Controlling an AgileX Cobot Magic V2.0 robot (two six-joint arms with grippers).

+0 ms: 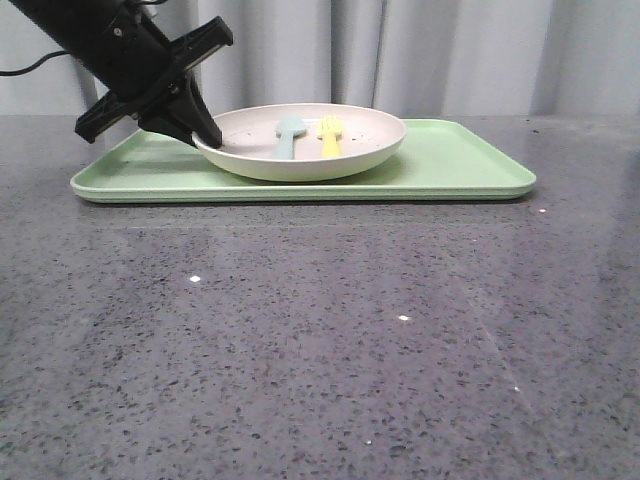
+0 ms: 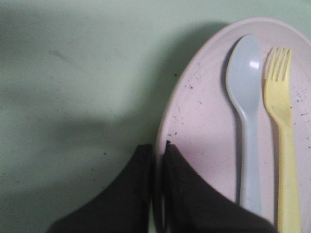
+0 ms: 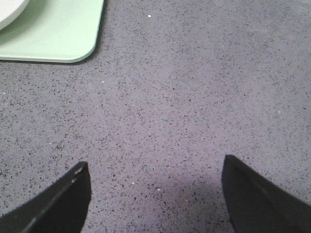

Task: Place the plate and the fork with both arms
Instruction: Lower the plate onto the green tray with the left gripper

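The left gripper (image 2: 156, 155) is pinched on the left rim of the round speckled off-white plate (image 1: 255, 135) on the pale green tray (image 1: 455, 165), while the yellow plastic fork (image 1: 330, 136), handle pointing near, lies rightward toward the spread-open right gripper (image 3: 155, 187).

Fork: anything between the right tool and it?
Nothing visible blocks it. The right tool hangs open over bare table; the fork lies in the plate, beside the blue spoon, its top uncovered.
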